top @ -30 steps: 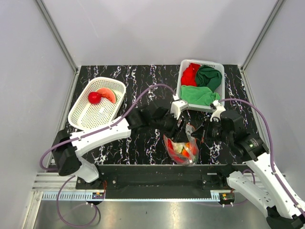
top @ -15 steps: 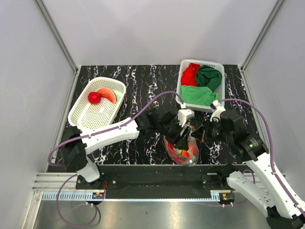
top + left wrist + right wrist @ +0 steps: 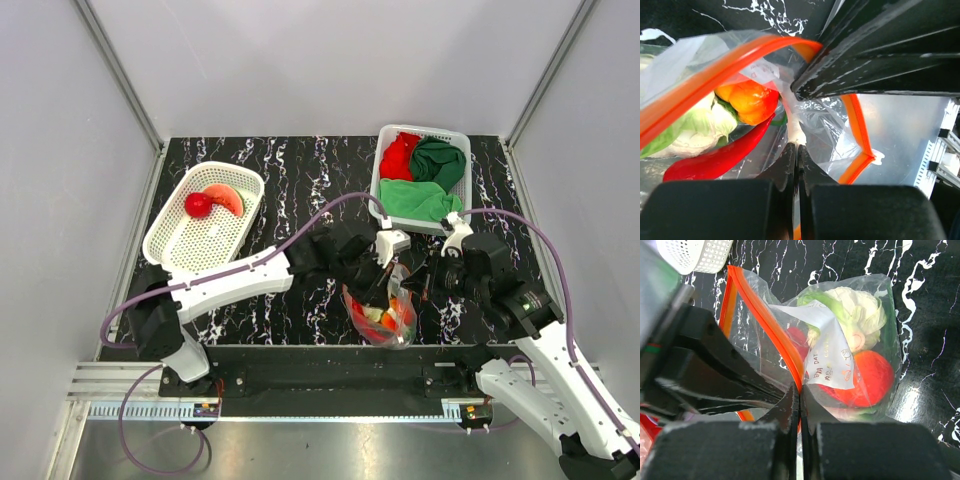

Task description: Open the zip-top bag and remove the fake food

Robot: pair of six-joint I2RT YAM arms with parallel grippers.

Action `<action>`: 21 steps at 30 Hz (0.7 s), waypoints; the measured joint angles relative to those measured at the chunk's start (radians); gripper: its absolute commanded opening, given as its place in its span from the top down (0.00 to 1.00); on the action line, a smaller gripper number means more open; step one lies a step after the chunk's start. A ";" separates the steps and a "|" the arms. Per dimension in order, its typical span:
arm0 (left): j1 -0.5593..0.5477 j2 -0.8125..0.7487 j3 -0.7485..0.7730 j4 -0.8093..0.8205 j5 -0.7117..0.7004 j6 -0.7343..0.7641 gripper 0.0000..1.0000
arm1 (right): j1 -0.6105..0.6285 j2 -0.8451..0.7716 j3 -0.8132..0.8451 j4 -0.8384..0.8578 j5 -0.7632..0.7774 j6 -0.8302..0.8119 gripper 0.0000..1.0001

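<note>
The bag [image 3: 385, 318] lay at the table's [image 3: 300, 180] near edge. The left gripper [image 3: 796, 152] was shut on a white stalk inside it and the right gripper [image 3: 799, 392] was clenched on its mouth. The film looked light, limp and slippery, so the stiffer zip strip [image 3: 767, 322] seemed the best hold.

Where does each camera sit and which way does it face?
Top external: overhead behind the bases, looking down at black marbled table; both arms show.
Left wrist: looks along shut left gripper into clear orange-zipped zip-top bag.
Right wrist: looks along shut right gripper at that bag's side.
Both wrist views share the pale green cabbage.
</note>
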 measured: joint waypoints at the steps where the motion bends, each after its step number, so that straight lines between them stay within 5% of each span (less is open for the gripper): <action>1: 0.000 0.000 0.012 -0.010 -0.006 0.003 1.00 | 0.000 0.000 -0.001 0.000 0.000 0.000 1.00; 21: 0.017 -0.153 0.390 -0.246 -0.221 0.061 1.00 | 0.000 -0.026 -0.016 0.005 0.002 0.007 1.00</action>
